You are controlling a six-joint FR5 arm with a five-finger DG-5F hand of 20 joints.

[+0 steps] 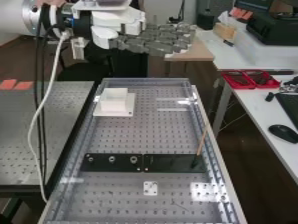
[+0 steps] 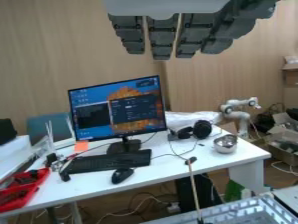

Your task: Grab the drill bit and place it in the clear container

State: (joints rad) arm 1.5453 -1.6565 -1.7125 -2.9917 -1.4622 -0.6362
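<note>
Wood-panelled wall (image 2: 53,65), seen behind the work area in the wrist view. White desk (image 2: 156,167), set before the wall and crossed by cables. Perforated bench (image 1: 169,142), bordered by long side rails; a second perforated surface (image 1: 50,120) is placed beside it. White robot arm (image 1: 14,17), brought in from the upper left of the high view.

Dark grey hand (image 1: 156,41), held above and beyond the far end of the bench. Its fingers are extended straight, with gaps between them, and are clamped on nothing.

Monitor (image 2: 120,110), lit, stood on the desk. Black panels, two, laid end to end across the bench: one (image 1: 120,167) fitted with three round metal pieces (image 1: 112,159), the other (image 1: 173,168) carrying a thin rod near its outer end. Keyboard (image 2: 113,161), placed before the monitor. Red trays (image 1: 237,81), set on the desk. White block (image 1: 114,100), rested on a white base (image 1: 124,112) near the bench's far end.

Headphones (image 2: 201,129) and metal bowl (image 2: 225,143), set near each other. Mouse (image 2: 122,175), near the keyboard. Thin rod (image 1: 201,141), tan, tilted, dark at its foot; whether it is the drill bit cannot be told.
</note>
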